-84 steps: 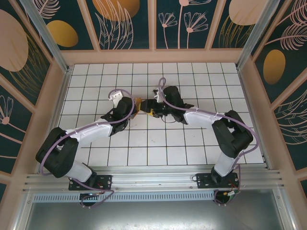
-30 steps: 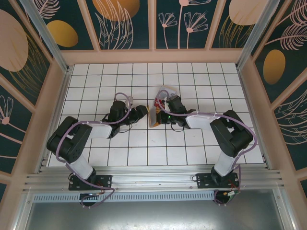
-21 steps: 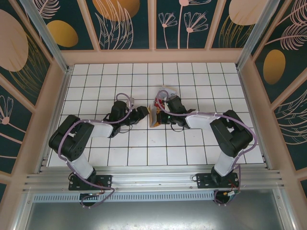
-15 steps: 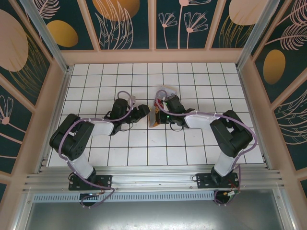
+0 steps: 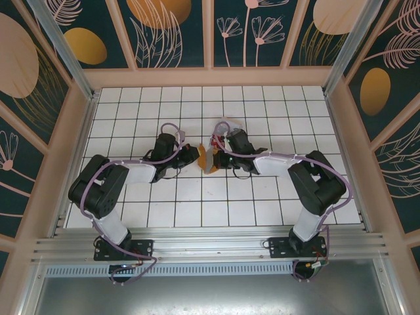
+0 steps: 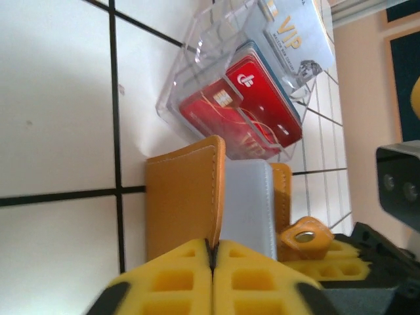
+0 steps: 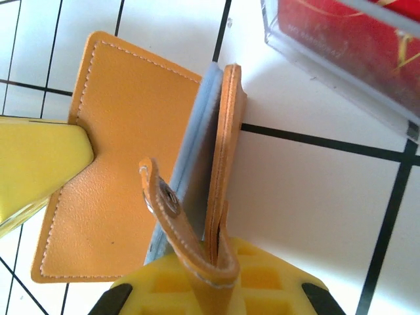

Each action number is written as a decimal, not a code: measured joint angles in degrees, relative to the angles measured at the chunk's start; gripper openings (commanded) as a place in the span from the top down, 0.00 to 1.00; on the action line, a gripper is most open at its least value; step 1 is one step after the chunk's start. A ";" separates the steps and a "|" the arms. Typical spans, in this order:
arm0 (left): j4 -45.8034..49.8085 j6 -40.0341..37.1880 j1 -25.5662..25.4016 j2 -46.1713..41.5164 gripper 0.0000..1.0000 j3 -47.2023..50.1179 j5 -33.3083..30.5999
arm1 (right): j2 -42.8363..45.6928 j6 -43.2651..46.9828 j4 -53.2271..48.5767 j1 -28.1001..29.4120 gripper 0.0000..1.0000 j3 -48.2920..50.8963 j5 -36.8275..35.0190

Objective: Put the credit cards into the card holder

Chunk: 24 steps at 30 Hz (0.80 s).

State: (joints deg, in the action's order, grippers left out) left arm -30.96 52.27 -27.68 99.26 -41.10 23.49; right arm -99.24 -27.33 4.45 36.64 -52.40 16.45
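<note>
**Holder spread open between two grippers; cards waiting in the box**

The holder [image 5: 207, 159] stands on edge on the white tiles [image 5: 197, 210] at mid-table, between the two arms. The left gripper [image 6: 211, 252] has its yellow foam pads pressed together on the rim of one orange leaf. The right gripper [image 7: 220, 252] pinches the opposite leaf at the root of the strap [image 7: 167, 200]. The leaves part in a V, baring the grey lining [image 6: 246, 203].

The cards [image 6: 246, 98] sit in a clear box [image 6: 190, 85] just beyond the holder. A red one faces out and a whitish one marked VIP [image 6: 295, 33] is behind it.

*Holder.* It is stitched and matt, with a fine grain like leather, and its corners are rounded. The strap carries a metal snap. It is judged light and pliant, so a leaf would bend rather than resist. A rim pinch such as the two shown suits it. The pocket mouth would probably sag shut if either side were freed.

*Cards.* These are thin, glossy rectangles, judged stiff, light and slippery on the faces. Packed face to face, they offer little to grasp. An exposed short edge at the open side of the box looks the likeliest hold.

*Box.* It is hard, transparent and thin-walled, and is likely to skid on the glazed tiles if pushed.
</note>
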 measured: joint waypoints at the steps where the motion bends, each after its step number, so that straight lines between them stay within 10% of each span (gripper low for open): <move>1: 0.31 0.00 0.04 0.00 1.00 0.00 -0.35 | 0.00 -0.02 0.00 -0.31 1.00 0.02 0.26; 13: 6.45 -2.25 -0.09 -3.80 1.00 -0.26 -3.17 | 0.09 -2.86 5.25 -4.24 0.99 4.28 6.29; 24: 8.96 -2.99 -0.07 -6.36 1.00 -0.20 -4.11 | 5.20 -4.07 5.29 -10.29 0.74 6.29 11.96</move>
State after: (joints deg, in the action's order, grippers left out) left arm -22.00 49.28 -27.75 92.90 -41.30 19.38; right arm -94.04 -31.40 9.74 26.35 -46.11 28.40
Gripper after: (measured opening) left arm 0.061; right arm 0.236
